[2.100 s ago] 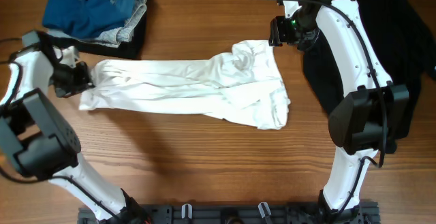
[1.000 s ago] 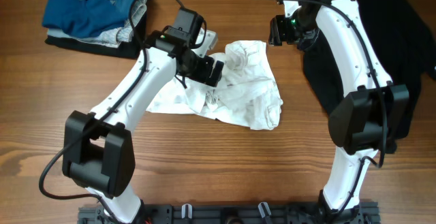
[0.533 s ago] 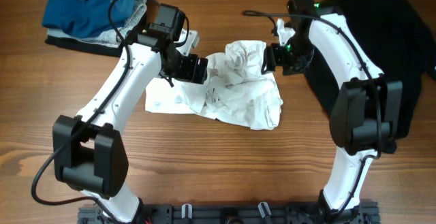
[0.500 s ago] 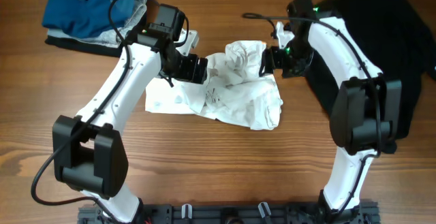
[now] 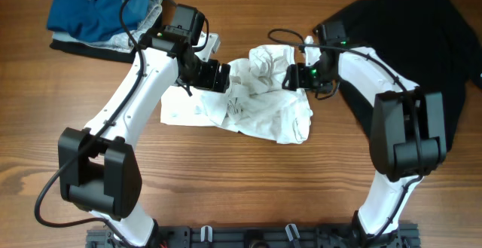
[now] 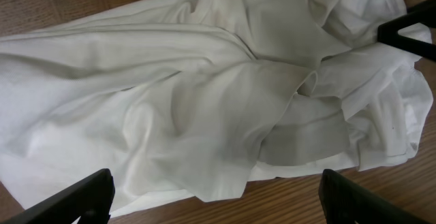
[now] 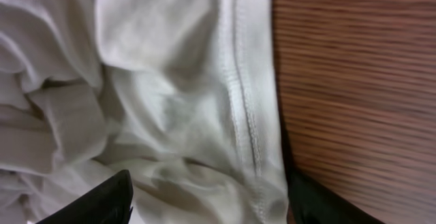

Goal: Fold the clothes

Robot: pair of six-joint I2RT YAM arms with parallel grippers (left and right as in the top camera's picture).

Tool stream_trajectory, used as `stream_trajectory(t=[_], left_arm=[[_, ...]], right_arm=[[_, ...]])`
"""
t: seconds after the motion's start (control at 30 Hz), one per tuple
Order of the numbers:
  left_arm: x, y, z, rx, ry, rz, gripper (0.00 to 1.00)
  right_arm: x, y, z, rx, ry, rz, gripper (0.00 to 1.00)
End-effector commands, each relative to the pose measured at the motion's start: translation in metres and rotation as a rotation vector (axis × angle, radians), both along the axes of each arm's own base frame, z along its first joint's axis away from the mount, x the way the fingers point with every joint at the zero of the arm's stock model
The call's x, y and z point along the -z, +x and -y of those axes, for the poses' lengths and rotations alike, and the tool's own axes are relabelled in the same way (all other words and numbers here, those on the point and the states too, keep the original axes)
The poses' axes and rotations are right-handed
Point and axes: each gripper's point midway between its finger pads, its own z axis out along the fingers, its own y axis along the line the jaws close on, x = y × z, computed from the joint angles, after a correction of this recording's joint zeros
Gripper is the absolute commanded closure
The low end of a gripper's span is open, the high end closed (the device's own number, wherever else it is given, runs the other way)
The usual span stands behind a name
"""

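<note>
The white shirt [image 5: 260, 105] lies bunched in the table's middle, its left part doubled over onto the rest. My left gripper [image 5: 220, 77] hovers at its upper left edge. In the left wrist view the gripper [image 6: 219, 207] is open wide, with creased white cloth [image 6: 204, 101] ahead of the fingers [image 6: 78, 198]. My right gripper [image 5: 291, 76] sits at the shirt's upper right edge. In the right wrist view it [image 7: 208, 207] is open, the jaws straddling the stitched hem [image 7: 244, 115]. The black garment [image 5: 422, 29] lies heaped at the far right.
A pile of folded blue, grey-patterned and black pieces [image 5: 105, 10] sits at the far left corner. Bare wooden table [image 5: 248, 180] stretches in front of the shirt. The right arm reaches across the black garment's left edge.
The left gripper has brought the shirt's left end over to the middle, let it go and drawn back a little. The right gripper has come down from the far edge to the shirt's right hem.
</note>
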Motion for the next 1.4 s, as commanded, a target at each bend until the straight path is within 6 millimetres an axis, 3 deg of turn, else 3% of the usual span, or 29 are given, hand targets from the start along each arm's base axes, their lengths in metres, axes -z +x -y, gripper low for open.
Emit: stream_trajectory(t=[0.0,0.1,0.23,0.37,0.5,0.6,0.73,0.87,1.0,1.17,1.27,1.37], left_arm=[[-0.006,0.004,0.002,0.006,-0.009,0.018,0.04],[-0.006,0.004,0.002,0.006,-0.009,0.018,0.04],[-0.006,0.004,0.002,0.006,-0.009,0.018,0.04],[-0.006,0.004,0.002,0.006,-0.009,0.018,0.04],[-0.004,0.006,-0.005,-0.005,0.03,0.03,0.01],[-0.003,0.011,-0.017,-0.027,0.09,0.049,0.0],[-0.003,0.02,-0.047,-0.101,0.107,0.05,0.0],[-0.003,0.026,-0.073,-0.17,0.109,0.046,0.0],[-0.003,0.029,-0.088,-0.206,0.11,0.044,0.0],[-0.003,0.029,-0.089,-0.208,0.11,0.044,0.0],[-0.003,0.029,-0.089,-0.208,0.11,0.044,0.0],[-0.003,0.029,-0.089,-0.2,0.111,0.045,0.0]], right_arm=[[0.049,-0.04,-0.009,-0.021,-0.129,-0.118,0.27],[0.056,-0.045,0.004,0.01,-0.283,-0.108,0.3],[0.061,-0.048,0.023,0.062,-0.403,-0.101,0.48],[0.068,-0.053,0.023,0.081,-0.393,-0.104,0.96],[0.066,-0.049,0.017,0.118,-0.314,-0.12,0.96],[0.057,-0.036,0.034,0.145,-0.234,-0.127,0.96],[0.025,-0.013,0.078,0.211,-0.118,-0.094,0.96],[-0.016,-0.003,0.096,0.201,-0.088,-0.043,0.96],[-0.06,0.002,0.082,0.147,-0.027,0.012,0.96],[-0.136,0.014,0.046,0.057,0.055,0.124,0.96],[-0.177,0.018,-0.004,-0.036,0.08,0.206,0.96],[-0.182,0.01,-0.062,-0.109,0.106,0.233,0.96]])
